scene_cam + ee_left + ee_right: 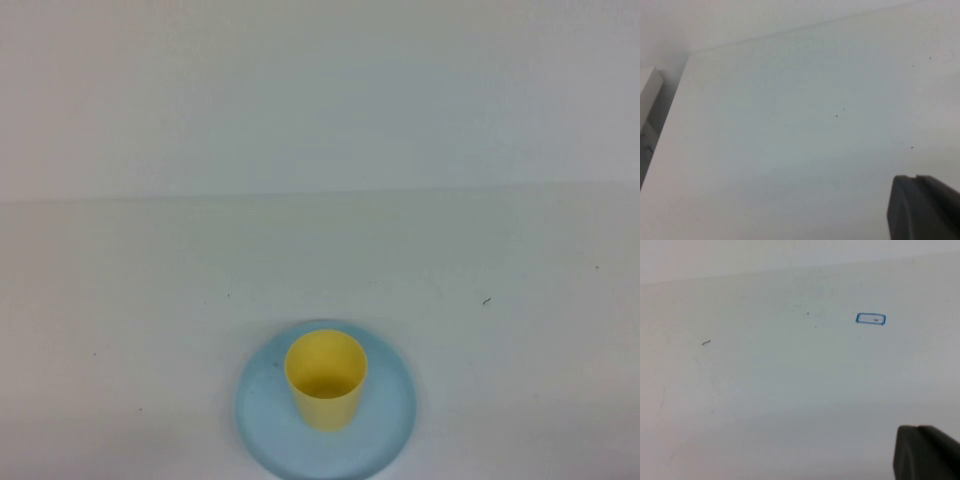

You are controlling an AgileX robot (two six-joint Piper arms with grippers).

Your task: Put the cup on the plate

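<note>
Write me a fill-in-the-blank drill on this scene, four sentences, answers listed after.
1. The cup stands upright on the ____.
2. The plate is light ____.
3. In the high view, ____ arm is visible.
4. A dark part of the left gripper and of the right gripper shows only in its own ____ view.

Answers: plate; blue; neither; wrist

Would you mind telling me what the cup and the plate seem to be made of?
The cup, upright on the plate: probably yellow plastic, plain, opaque and matte. The plate: likely light-blue plastic, evenly coloured, without glare. Neither the left gripper nor the right gripper is near them.
</note>
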